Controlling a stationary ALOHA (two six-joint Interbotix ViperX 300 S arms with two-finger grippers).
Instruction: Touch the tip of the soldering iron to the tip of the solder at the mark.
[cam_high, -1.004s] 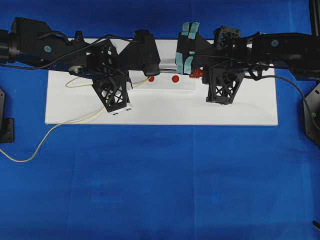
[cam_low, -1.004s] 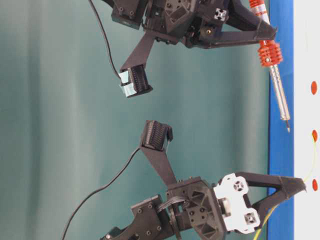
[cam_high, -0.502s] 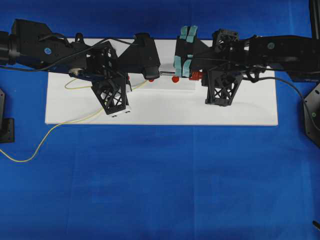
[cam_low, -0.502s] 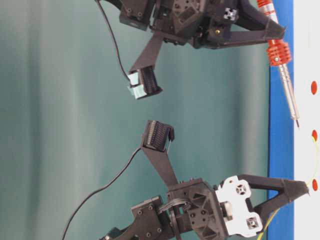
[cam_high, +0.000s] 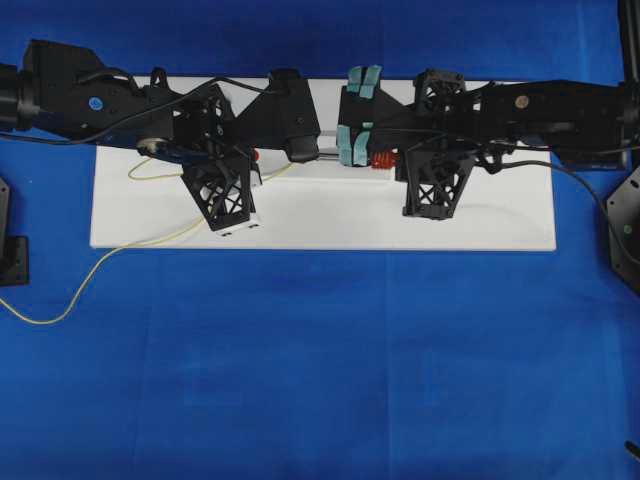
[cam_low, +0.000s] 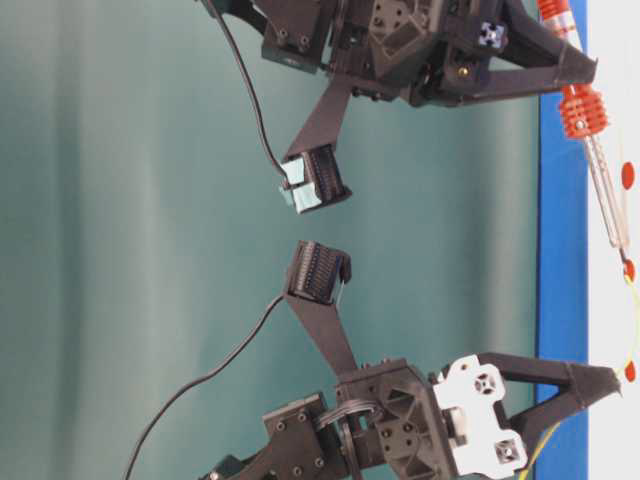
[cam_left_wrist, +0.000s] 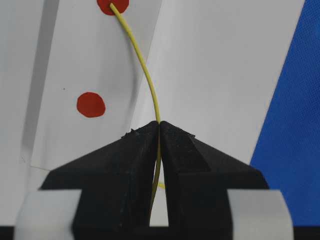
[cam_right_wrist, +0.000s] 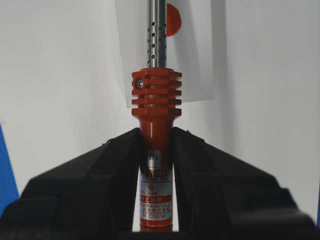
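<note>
The left gripper (cam_left_wrist: 159, 125) is pressed together on the thin yellow solder wire (cam_left_wrist: 145, 67), pinching it a little way back from its free end. From the jaws the wire bows up to the top red round mark (cam_left_wrist: 113, 5) on the white paper sheet (cam_left_wrist: 200, 75), and its tip lies on that mark. Holding it close to the end probably keeps the soft wire stiff enough to stay aimed there. A second red dot (cam_left_wrist: 91, 104) sits beside the wire, nearer the gripper than the top mark, and nothing touches it.

The right gripper (cam_right_wrist: 155, 132) is clamped on the red-orange handle of the pen-shaped soldering iron (cam_right_wrist: 156, 125), just behind the ribbed collar, so the perforated silver shaft reaches forward past the jaws toward a red mark partly hidden behind it. Gripping the handle leaves the metal end free to work.

In the table-level view the iron (cam_low: 600, 170) slopes down onto the sheet, its dark tip close to a red dot (cam_low: 629, 269), while the solder's curve (cam_low: 634, 320) rises from the left gripper (cam_low: 610, 381) toward that same dot. Whether the two tips already touch cannot be told. In the overhead view both wrists hide the marks on the white board (cam_high: 480, 225)
</note>
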